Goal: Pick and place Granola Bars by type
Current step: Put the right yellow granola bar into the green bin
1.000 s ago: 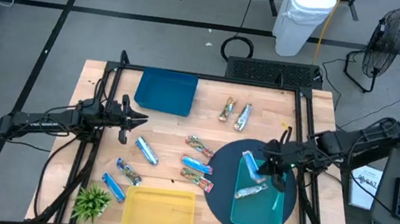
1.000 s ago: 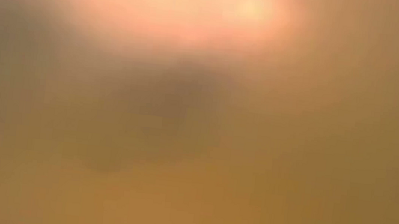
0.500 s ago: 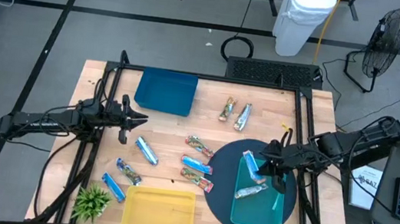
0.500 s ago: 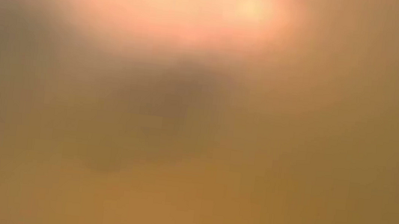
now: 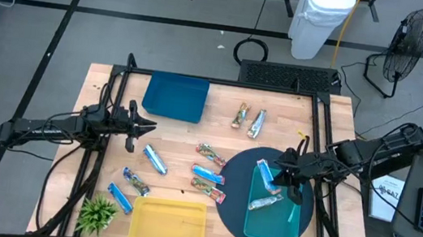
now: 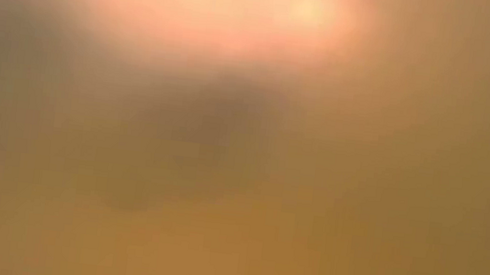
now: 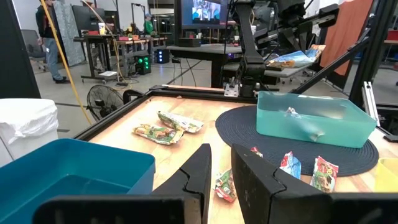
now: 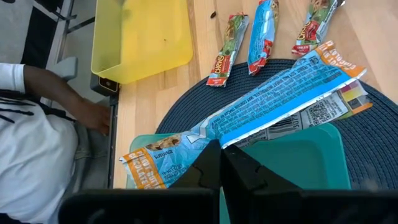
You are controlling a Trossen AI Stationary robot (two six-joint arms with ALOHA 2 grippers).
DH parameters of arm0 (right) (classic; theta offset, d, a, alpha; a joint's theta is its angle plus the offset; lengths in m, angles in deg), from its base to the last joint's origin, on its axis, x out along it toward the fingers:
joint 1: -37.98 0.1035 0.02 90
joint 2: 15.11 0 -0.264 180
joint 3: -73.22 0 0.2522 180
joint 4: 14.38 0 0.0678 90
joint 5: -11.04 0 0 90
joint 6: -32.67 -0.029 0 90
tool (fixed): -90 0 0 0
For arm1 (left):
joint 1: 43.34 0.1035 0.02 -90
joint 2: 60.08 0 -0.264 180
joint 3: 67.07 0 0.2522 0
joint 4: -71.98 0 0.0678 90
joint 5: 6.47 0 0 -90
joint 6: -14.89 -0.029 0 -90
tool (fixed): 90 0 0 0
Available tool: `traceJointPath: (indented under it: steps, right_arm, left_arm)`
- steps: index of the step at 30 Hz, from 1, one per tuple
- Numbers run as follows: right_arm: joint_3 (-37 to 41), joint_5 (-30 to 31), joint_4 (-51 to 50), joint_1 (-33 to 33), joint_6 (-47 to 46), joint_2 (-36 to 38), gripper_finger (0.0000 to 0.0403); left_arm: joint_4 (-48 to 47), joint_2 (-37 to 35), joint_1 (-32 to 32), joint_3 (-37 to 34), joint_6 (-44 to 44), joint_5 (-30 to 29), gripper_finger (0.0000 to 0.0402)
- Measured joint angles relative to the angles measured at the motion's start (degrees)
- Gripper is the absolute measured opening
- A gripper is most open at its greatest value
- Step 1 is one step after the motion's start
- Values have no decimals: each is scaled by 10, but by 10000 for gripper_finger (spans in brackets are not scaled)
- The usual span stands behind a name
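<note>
Several granola bars lie loose on the wooden table: two at the far middle (image 5: 248,119), three in the middle (image 5: 208,172) and three at the near left (image 5: 136,179). My right gripper (image 5: 276,178) hangs over the far corner of the teal tray (image 5: 283,226), shut on a blue-silver bar (image 5: 263,172). Another bar (image 5: 264,201) lies flat inside that tray. My left gripper (image 5: 148,124) waits level at the table's left, open, with nothing between its fingers (image 7: 200,174). The low view is a blur. My right gripper pinches the blue-silver bar (image 8: 214,138) near its middle between its two fingers. It comes from the table's right, slanting down. The bar sticks out on both sides of the fingertips, at a slant across them, held above the tray's rim and the mat.
The teal tray sits on a dark round mat (image 5: 231,203). A blue tray (image 5: 175,97) stands at the far left, a yellow tray (image 5: 168,227) at the near edge, and a small green plant (image 5: 96,214) beside the yellow tray. A person's sleeve and hand (image 8: 56,130) show by the yellow tray.
</note>
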Motion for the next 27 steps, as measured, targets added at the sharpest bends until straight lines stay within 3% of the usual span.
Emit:
traceJointPath:
  steps: [9, 13, 18, 27]
  right_arm:
    - [12, -5, 1, 7, -3, 0, 0]
    - [40, -35, 29, 35, -63, -17, 0]
    - [66, -34, 119, 91, -103, -72, 0]
    - [66, -15, 122, 135, -140, -175, 0]
  left_arm:
    - [0, 0, 0, 0, 0, 0, 70]
    - [0, 0, 0, 0, 0, 0, 70]
    - [0, 0, 0, 0, 0, 0, 70]
    - [0, 0, 0, 0, 0, 0, 70]
